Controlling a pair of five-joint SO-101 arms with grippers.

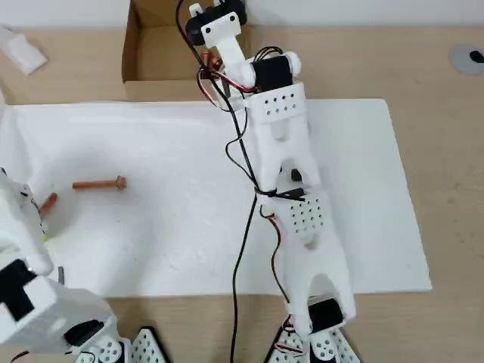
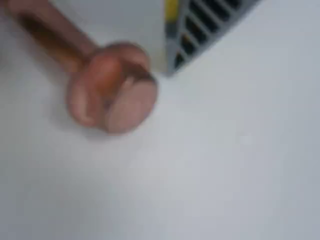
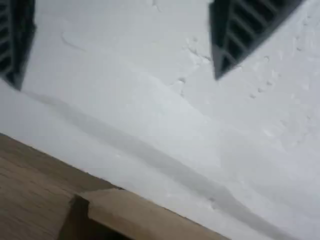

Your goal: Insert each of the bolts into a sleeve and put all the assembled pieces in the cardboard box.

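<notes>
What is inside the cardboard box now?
Inside the cardboard box, bare brown floor shows on one side, and a copper-coloured piece beside the right arm. The arm covers the rest, so more pieces could lie there unseen.

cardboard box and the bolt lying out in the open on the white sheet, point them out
cardboard box (image 1: 162,91), high view, on its near wall
bolt (image 1: 97,184), high view, on the middle of its shank
</notes>
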